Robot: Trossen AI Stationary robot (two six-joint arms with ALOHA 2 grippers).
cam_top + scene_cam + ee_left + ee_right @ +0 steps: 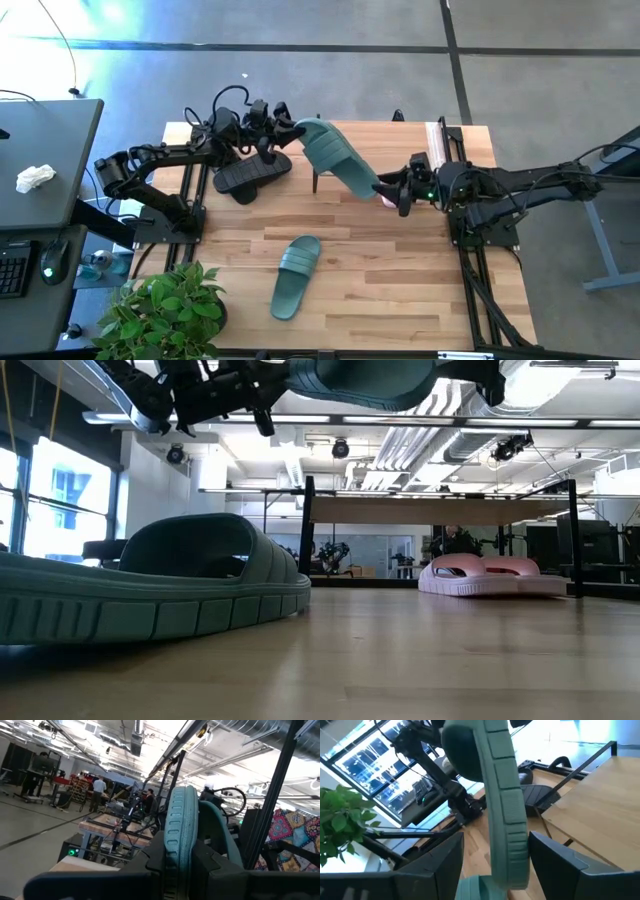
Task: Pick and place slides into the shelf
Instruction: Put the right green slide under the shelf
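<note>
1. One dark green slide (335,157) is up in the air above the back of the desk (400,290), carried between the two arms over the near edge of the shelf (385,133).
2. The left pincer (292,131) is clenched on one end of it; from that arm's own camera the ribbed sole edge (175,835) runs straight up between the dark fingers (150,865).
3. The right pincer (392,193) is at the slide's other end. Its fingers (555,857) stand on either side of the sole with a gap showing, so it looks released, or only loosely around it.
4. From desk height, the lifted slide (365,382) shows only as a dark underside at the top of the view, beside the left arm's hardware.
5. The second green slide (295,276) lies flat on the desk toward the front, well apart from both pincers, strap up.
6. The black pair (250,175) sits on the desk under the left arm, just beside the shelf's left end.
7. The pale pink pair (490,576) rests on the desk below the shelf's wooden top, side by side.
8. A potted plant (165,312) stands at the front left corner.
</note>
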